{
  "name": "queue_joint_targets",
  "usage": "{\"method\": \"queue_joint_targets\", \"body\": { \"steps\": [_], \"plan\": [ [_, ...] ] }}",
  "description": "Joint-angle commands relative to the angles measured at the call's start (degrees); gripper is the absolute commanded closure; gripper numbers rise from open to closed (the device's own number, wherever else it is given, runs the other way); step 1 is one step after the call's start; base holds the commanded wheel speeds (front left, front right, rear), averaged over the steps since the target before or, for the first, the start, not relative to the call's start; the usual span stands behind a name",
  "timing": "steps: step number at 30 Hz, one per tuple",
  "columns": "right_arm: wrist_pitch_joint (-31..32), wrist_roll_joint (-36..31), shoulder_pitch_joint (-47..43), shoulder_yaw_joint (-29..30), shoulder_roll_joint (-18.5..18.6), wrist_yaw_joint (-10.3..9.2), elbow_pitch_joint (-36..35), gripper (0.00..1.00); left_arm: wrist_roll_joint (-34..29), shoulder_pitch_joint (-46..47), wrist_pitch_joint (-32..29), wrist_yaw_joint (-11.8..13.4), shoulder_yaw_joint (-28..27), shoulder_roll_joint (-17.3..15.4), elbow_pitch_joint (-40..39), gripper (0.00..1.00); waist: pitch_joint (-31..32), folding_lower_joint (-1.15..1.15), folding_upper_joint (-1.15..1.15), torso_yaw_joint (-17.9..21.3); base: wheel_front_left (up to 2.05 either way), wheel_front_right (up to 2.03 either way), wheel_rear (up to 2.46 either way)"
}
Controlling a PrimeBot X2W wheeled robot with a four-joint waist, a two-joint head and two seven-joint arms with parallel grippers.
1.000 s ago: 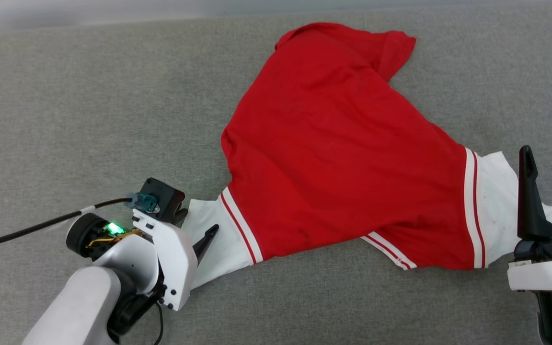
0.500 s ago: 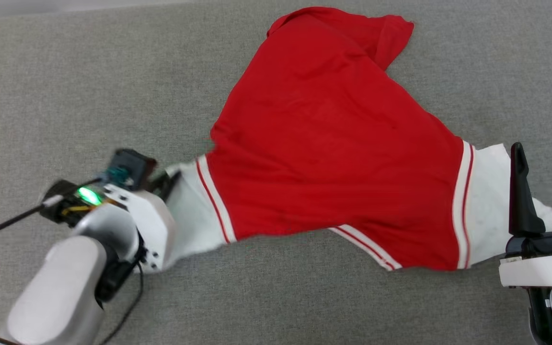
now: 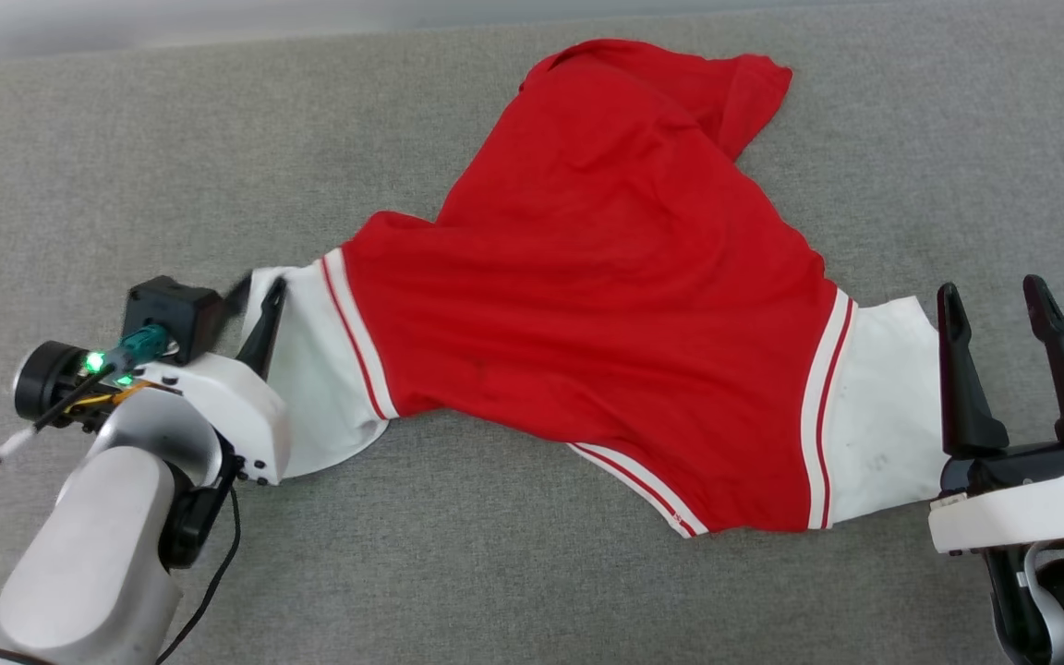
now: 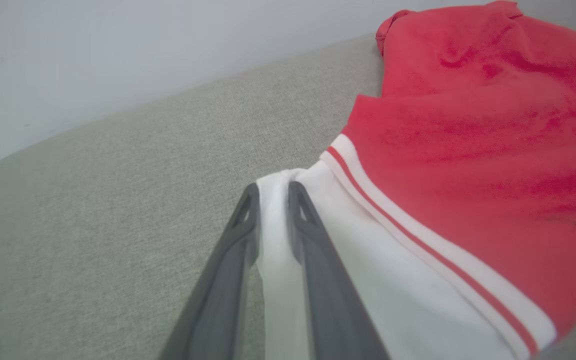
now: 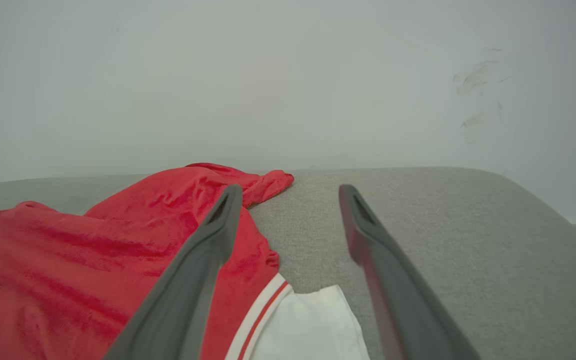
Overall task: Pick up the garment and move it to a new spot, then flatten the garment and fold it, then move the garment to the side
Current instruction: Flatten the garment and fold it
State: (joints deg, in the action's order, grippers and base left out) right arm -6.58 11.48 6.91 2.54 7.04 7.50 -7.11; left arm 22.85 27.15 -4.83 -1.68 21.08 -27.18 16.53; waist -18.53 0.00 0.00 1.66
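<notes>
Now: the shirt (image 3: 587,323) lies plain red side up across the middle of the grey cushion (image 3: 107,185), with one bunched end at 12 o'clock. At the shirt's 9 o'clock the left gripper (image 3: 255,300) is pinched narrow on the edge of a white sleeve (image 3: 310,388); the wrist view shows fabric between its fingers (image 4: 313,260). At 3 o'clock the right gripper (image 3: 992,294) stands wide and empty, just beside the other white sleeve (image 3: 883,406); contact unclear.

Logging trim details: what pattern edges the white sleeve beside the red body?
Red-and-white stripes: sleeve trim of the red jersey T-shirt; clearest in the left wrist view.
</notes>
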Motion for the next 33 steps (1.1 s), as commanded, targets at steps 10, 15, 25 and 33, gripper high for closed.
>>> {"method": "queue_joint_targets", "body": {
  "steps": [10,15,25,33],
  "plan": [
    [4.8,0.3,-2.1,-0.3,1.1,-0.02,1.1,0.00,-2.2,-7.8,18.8,5.9,-5.8,-0.5,-4.5,0.00,5.1,0.00,0.00,-1.6,0.00,0.00,0.00],
    [12.3,1.6,-4.4,-0.8,3.2,-0.02,-0.1,0.00,-2.6,-15.8,20.0,8.8,-9.9,-0.1,-12.9,0.00,8.0,0.00,0.00,-3.1,0.00,0.00,0.00],
    [48.3,3.5,-8.9,6.8,9.3,-0.01,-3.1,0.00,-5.7,-26.8,20.0,9.4,-12.0,1.6,-24.9,0.00,9.1,0.00,0.00,-6.2,0.00,0.00,0.00],
    [57.0,0.9,-4.1,10.9,9.1,-0.02,3.0,0.00,-3.2,-25.9,17.8,6.3,-9.4,2.0,-25.4,0.00,5.4,0.00,0.00,-9.9,0.00,0.00,0.00]
  ]
}}
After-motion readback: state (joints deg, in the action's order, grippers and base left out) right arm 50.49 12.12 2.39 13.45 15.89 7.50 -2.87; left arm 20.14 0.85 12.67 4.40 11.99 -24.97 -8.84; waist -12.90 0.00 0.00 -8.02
